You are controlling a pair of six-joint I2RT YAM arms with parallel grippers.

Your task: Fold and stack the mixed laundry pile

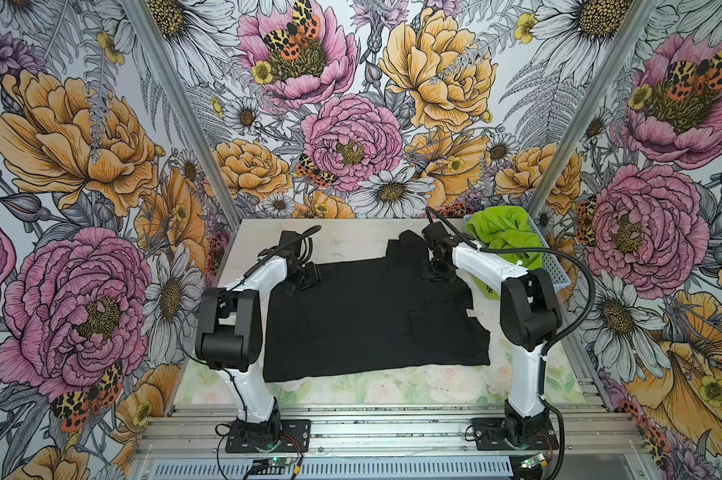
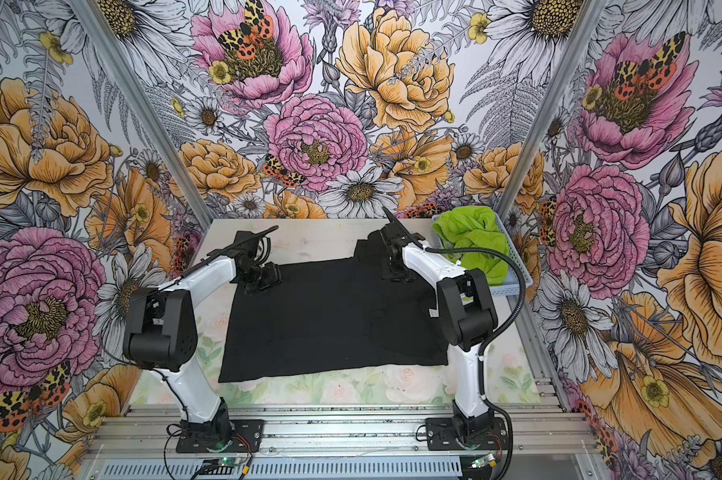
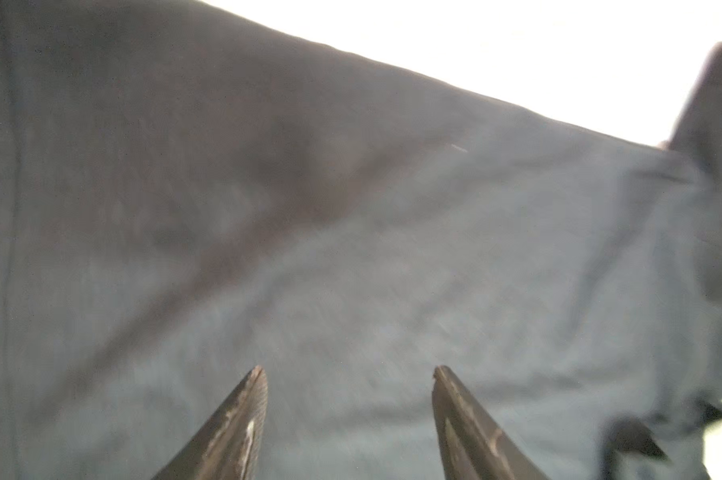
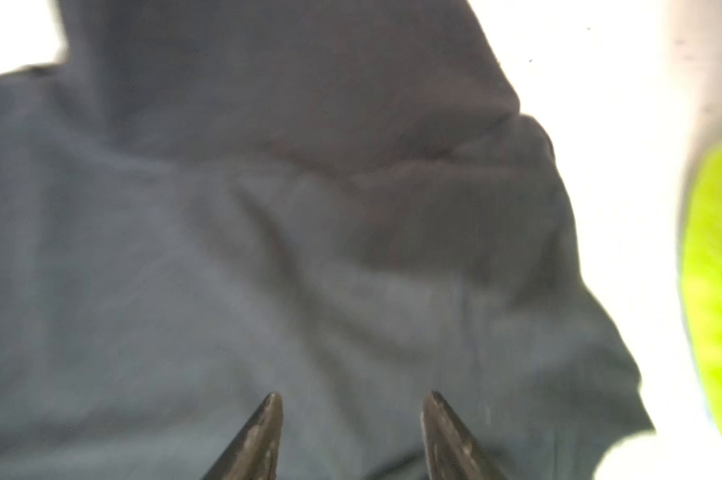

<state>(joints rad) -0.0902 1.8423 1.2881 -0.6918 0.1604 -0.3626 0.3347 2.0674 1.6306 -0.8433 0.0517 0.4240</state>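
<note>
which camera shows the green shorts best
A top view: the green shorts show as a whole heap in the blue basket at the far right, shape and colour clear. The right wrist view catches only a blurred green edge; the left wrist view shows none of them.

A lab booth: floral walls (image 1: 80, 158), aluminium mounting rails (image 1: 392, 434).

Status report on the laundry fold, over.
Left gripper and right gripper open, empty, above far edge of black T-shirt. Shirt spread on table; green shorts bunched in basket. Nothing in the way.
</note>
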